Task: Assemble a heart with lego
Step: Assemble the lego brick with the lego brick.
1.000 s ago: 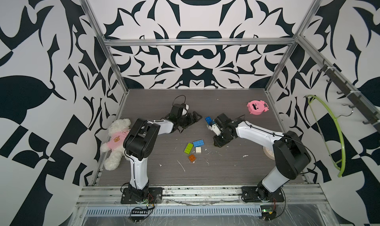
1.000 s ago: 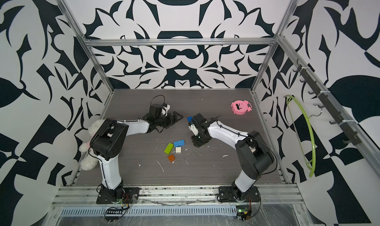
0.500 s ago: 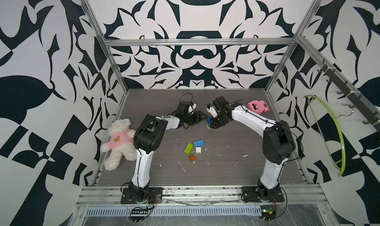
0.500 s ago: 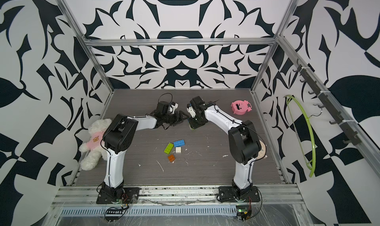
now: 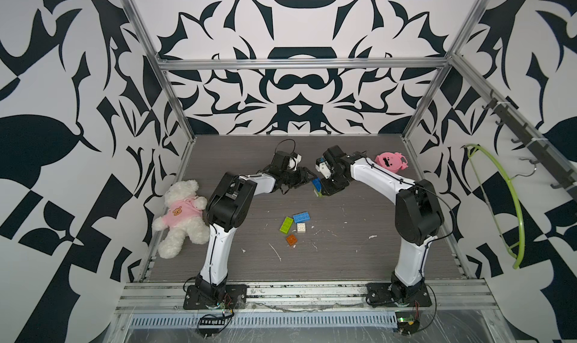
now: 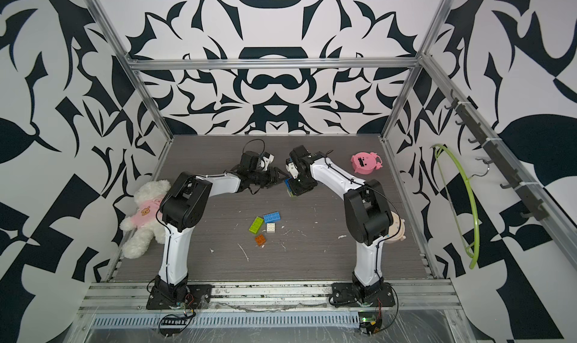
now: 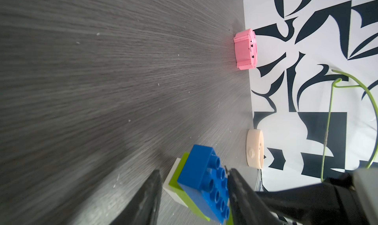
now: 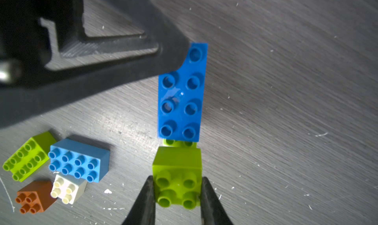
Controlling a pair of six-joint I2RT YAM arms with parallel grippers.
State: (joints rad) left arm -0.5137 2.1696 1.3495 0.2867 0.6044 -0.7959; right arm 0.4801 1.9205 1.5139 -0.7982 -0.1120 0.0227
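Open tabletop point(image 5: 343, 257) (loose bricks point(image 5: 299, 219) centrally)

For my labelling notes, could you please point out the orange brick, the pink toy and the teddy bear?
orange brick point(image 5: 291, 239): in a top view, on its studded top.
pink toy point(image 5: 389, 162): in a top view, on its face.
teddy bear point(image 5: 182, 212): in a top view, on its pink shirt.

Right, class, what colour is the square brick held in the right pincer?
The square brick is lime green; the right wrist view shows it best.
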